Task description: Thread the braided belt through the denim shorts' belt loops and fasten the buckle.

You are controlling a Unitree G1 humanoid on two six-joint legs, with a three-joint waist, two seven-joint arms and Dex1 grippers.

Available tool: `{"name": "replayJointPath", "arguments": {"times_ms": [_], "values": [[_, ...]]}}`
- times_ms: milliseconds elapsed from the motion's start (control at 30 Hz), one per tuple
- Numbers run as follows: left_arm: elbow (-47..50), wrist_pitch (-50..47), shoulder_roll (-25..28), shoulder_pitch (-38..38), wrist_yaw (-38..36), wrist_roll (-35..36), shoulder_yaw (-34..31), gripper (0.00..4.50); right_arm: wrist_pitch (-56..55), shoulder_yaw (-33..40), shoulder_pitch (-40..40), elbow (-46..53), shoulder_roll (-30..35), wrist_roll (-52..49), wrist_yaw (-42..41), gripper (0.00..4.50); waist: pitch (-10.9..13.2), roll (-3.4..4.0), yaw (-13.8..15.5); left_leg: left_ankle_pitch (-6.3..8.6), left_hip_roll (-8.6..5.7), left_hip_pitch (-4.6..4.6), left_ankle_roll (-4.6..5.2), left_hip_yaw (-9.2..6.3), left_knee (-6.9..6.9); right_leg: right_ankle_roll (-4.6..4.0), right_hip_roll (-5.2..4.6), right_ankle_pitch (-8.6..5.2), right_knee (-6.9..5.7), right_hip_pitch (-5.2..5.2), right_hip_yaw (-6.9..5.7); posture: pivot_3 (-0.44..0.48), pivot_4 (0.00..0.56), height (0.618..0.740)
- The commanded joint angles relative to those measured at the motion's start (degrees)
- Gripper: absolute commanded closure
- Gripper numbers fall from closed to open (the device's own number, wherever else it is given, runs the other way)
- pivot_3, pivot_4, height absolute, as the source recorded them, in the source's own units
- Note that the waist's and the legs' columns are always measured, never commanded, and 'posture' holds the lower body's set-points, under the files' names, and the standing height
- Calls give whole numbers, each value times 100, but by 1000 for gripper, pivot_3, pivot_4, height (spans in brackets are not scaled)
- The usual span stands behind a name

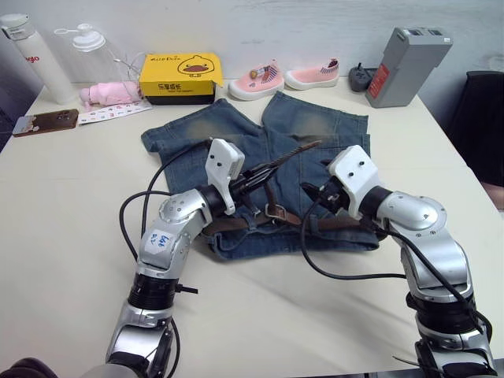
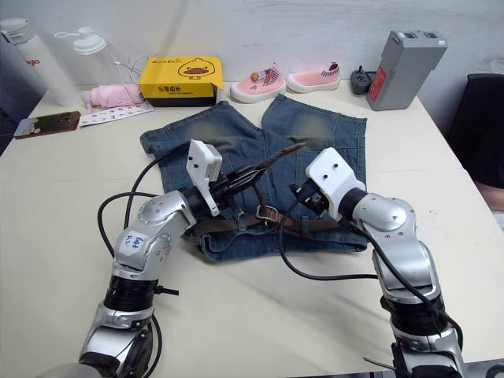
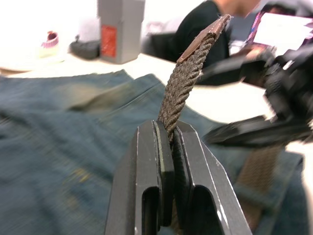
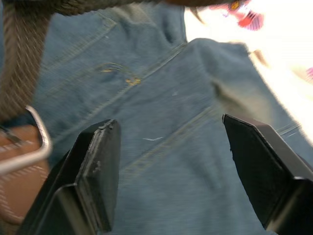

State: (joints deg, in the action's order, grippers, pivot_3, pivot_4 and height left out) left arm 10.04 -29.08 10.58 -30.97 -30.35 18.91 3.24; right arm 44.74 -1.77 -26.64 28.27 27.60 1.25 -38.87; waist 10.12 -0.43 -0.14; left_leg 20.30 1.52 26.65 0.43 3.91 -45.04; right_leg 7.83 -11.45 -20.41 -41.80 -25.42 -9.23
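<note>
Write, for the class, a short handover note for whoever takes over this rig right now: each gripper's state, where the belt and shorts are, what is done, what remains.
Left gripper: shut on the dark-brown braided belt, gripping near its free tip, which is lifted above the shorts.
Right gripper: open, holding nothing, hovering over the faded blue denim shorts beside the small silver metal buckle.
The shorts lie flat on the white table; the belt runs along the waistband.
Done: the belt lies along the waistband, seemingly under loops.
Left: pull the belt tight through the buckle and fasten it.
</note>
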Motion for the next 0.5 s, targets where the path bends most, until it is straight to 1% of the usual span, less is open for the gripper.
{"name": "replayJointPath", "arguments": {"times_ms": [33,67,100,133,300,433,500], "values": [[398,9,-30,143,48,142,-3,4500,796,-238,-51,804,-158,-708,-229,2527,0,0,2,0,0,0,0,0,0,0,0,0,-1,0,1,0,150,658],[419,2,-29,161,51,147,-2,4500,836,-346,-12,864,-140,-721,-228,3130,0,0,4,0,0,-1,0,-1,0,0,0,0,-1,0,0,0,150,658],[444,4,-21,192,47,147,0,4500,889,-500,59,870,-151,-658,-160,3413,0,0,7,0,0,-1,0,0,0,0,1,0,-1,0,0,0,150,658],[467,0,-5,220,45,144,0,4500,931,-670,119,859,-105,-582,-119,3828,0,0,8,0,0,-1,0,-1,-1,0,0,0,-1,0,0,0,150,658],[702,-72,113,468,34,175,-37,4500,1010,-1705,485,741,408,-182,-12,3828,0,0,14,1,-5,0,2,-2,-1,0,-3,0,2,1,1,0,150,658],[1073,-177,358,915,-33,228,-140,4500,924,-1938,586,494,558,18,165,3828,-1,0,-2,2,-5,-1,3,-1,1,0,-4,0,4,1,3,0,150,658],[1269,-257,523,1184,-51,285,-227,4500,881,-1974,606,461,618,40,204,3828,-2,1,5,1,-1,-22,1,0,2,-1,-3,0,1,12,4,0,150,658]]}}
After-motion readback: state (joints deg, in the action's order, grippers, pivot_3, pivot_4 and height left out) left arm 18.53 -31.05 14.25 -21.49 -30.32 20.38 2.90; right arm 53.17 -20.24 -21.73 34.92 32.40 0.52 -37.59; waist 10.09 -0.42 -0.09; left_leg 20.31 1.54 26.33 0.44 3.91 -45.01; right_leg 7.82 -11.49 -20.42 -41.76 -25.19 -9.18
